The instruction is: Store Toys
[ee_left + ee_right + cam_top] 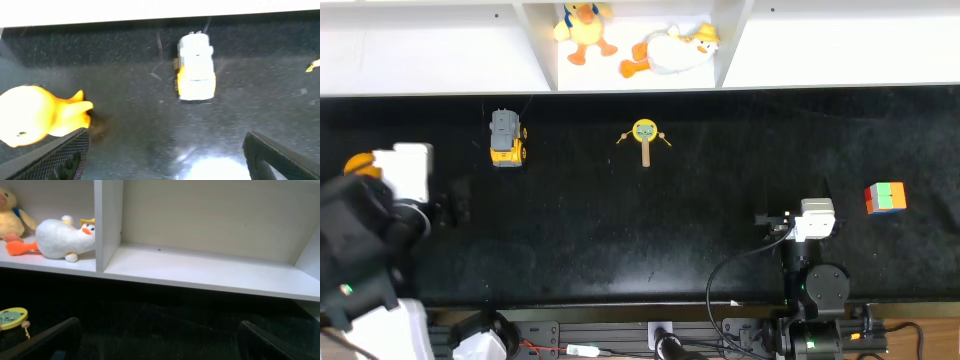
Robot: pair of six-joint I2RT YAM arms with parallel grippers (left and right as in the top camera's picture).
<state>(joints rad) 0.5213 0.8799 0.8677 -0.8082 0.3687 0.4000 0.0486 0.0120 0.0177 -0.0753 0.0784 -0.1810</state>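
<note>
L gripper (165, 160), fingers spread w/ nothing between, hangs over the black table (580, 240) just beside a yellow whale toy (35, 115); toy truck (196, 67) sits nearer the shelf (210, 270). R gripper (160, 340), also spread, faces the shelf. Rattle (644, 135) & cube (885, 197) lie well apart; plush ducks (670, 50) are in the mid compartment.

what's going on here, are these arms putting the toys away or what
Neither arm holds anything right now. The left gripper is open well above the black table, with a yellow-orange rounded toy beside one finger, not between them. The right gripper is open and empty, facing the white shelf. A yellow plush duck and a white plush duck already lie in the shelf's middle compartment. A yellow-grey toy truck, a round rattle drum and a multicoloured cube remain on the table.
</note>
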